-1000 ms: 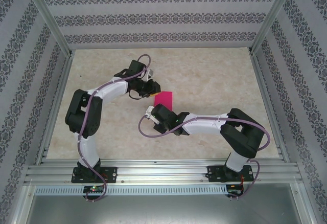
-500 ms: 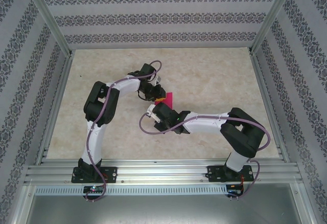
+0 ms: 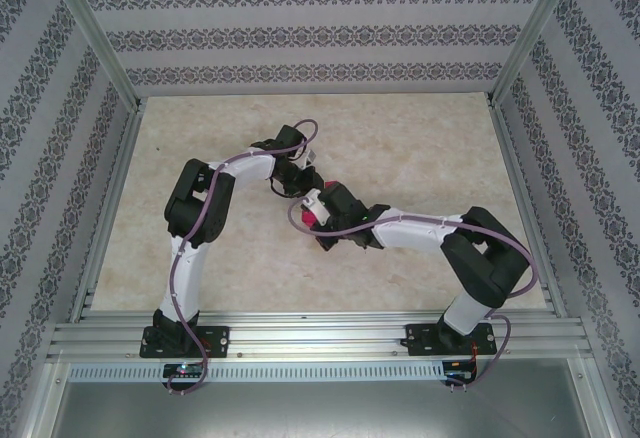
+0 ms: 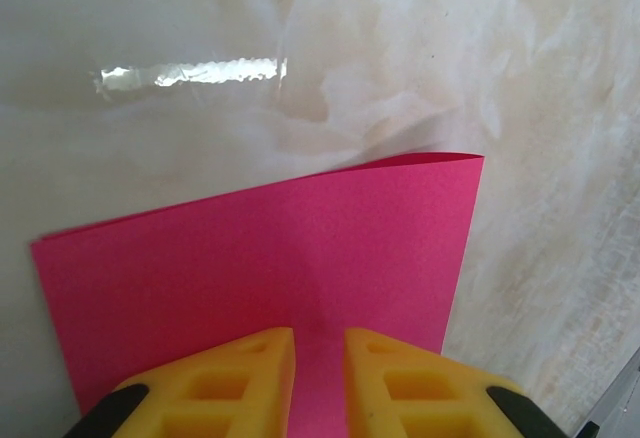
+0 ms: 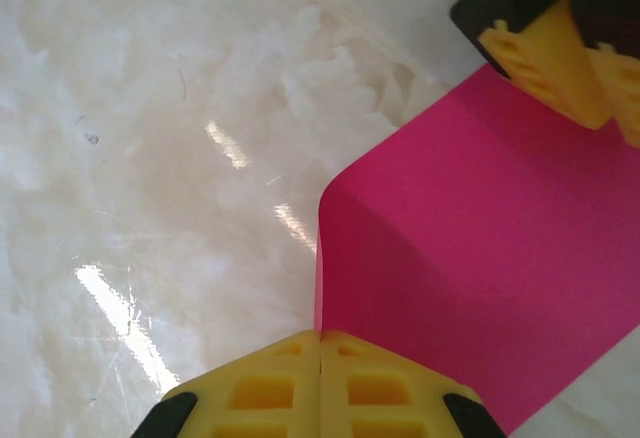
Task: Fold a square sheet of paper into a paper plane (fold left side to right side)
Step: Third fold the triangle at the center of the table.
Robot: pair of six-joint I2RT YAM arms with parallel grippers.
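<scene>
The square sheet of paper is magenta-pink and lies bent over on itself, with a rounded fold standing off the table. My left gripper is over the sheet with its jaws a little apart, pink paper showing through the gap; its yellow fingers are low over the sheet, short of its far edge. My right gripper is shut, tips together at the foot of the rounded fold. From above, both grippers crowd together at mid-table and cover most of the paper.
The table is pale and marbled, with glossy reflections. Aluminium frame posts and patterned walls close it in on three sides. A metal rail carrying both arm bases runs along the near edge.
The left arm came down over the paper. The right gripper then moved up onto the sheet, hiding most of it from above.
</scene>
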